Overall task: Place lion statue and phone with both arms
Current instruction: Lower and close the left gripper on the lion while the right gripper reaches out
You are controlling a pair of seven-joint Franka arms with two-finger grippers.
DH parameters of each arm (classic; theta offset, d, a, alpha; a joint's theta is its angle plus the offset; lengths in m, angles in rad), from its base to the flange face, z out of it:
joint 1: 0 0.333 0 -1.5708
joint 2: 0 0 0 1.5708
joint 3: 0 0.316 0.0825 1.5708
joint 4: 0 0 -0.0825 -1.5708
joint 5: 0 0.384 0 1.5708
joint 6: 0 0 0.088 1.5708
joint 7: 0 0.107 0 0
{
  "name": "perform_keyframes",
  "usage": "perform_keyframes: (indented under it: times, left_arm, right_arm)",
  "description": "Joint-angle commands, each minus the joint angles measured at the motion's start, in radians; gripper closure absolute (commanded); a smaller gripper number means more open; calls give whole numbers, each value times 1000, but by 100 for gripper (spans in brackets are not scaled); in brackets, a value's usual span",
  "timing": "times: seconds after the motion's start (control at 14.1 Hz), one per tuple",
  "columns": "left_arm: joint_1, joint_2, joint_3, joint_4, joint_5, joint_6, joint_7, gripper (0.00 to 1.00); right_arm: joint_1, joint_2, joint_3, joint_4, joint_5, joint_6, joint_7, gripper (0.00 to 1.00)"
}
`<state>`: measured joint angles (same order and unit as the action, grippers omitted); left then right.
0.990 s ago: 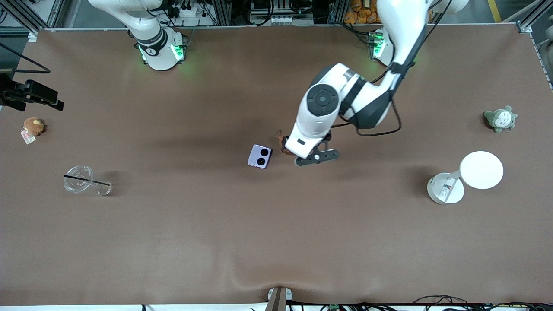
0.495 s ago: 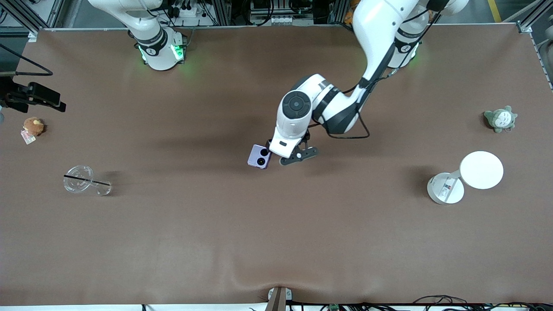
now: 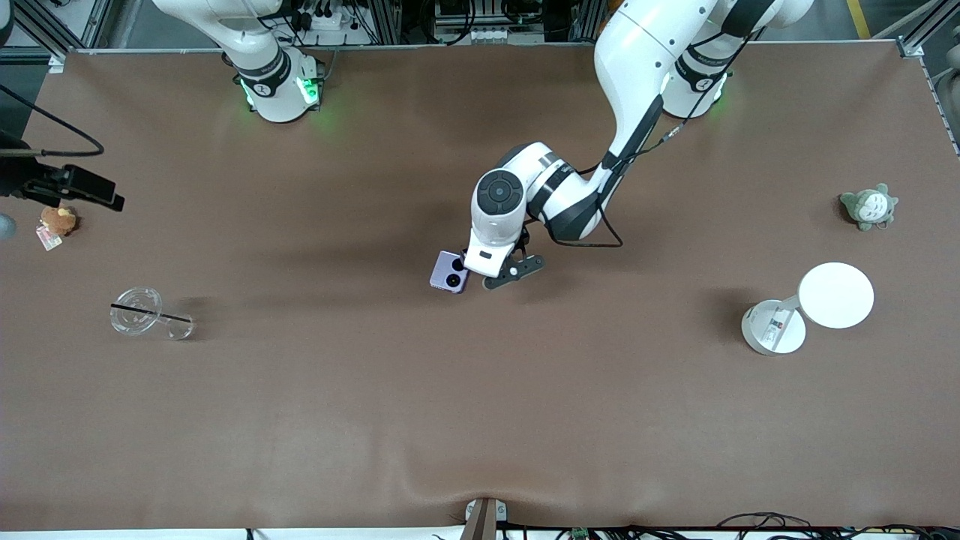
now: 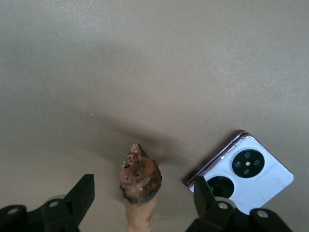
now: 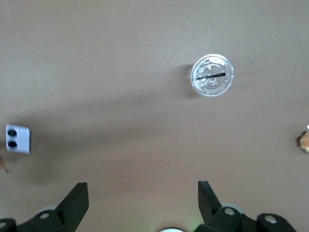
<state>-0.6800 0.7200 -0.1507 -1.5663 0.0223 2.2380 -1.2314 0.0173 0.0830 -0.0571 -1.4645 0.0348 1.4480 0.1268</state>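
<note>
Left end effector (image 4: 142,203): fingers spread, over lion statue (image 4: 139,186), no contact visible | lion statue: on surface (image 3: 480,390), mid-table, just beside phone (image 3: 449,271), toward left arm's end | right end effector (image 5: 143,205): fingers spread, high over right arm's end, waiting | clear cup (image 3: 150,316): upright, well apart.

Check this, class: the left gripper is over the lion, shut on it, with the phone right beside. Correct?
Not quite. The left gripper is open: the left wrist view shows its fingers spread on either side of the lion, not touching it. The phone does lie beside it.
</note>
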Motion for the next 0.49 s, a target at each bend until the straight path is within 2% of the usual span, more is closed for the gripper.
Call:
perform_keyframes:
  times: [0.0, 0.07, 0.14, 0.42]
  left_arm:
    - [-7, 22, 5, 22, 22, 5, -31, 57]
    - [-6, 21, 5, 22, 24, 3, -26, 86]
    - [-6, 19, 6, 22, 27, 3, -17, 100]
    - [48, -16, 11, 20, 102, -23, 77, 100]
  right_arm:
    - [39, 23, 0, 10, -3, 15, 105, 0]
    - [65, 34, 0, 9, -3, 14, 115, 0]
    - [90, 46, 0, 9, -4, 15, 147, 0]
    - [168, 110, 2, 9, 7, 58, 399, 0]
